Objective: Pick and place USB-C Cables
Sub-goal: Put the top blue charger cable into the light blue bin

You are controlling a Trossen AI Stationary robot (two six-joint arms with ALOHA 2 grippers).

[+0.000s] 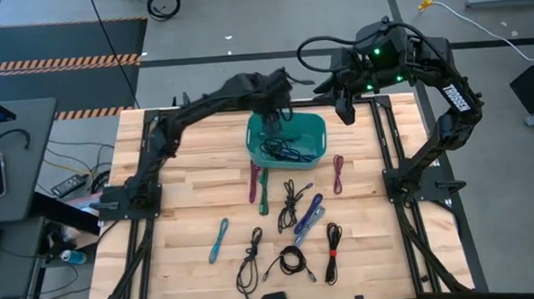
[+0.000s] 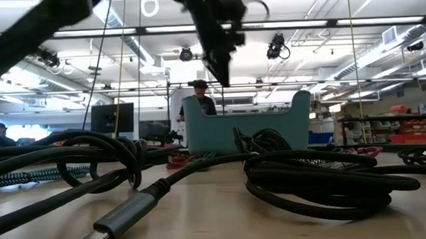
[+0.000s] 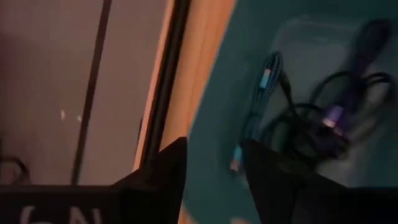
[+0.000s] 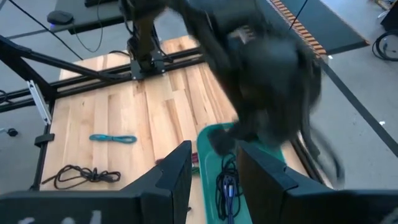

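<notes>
Teal bin — blue cable, pale wood table.

floor: grey concrete, striped hazard mat | furniture: butcher-block table, dark side desk | ceiling: long strip lights | background: person, monitors
</notes>
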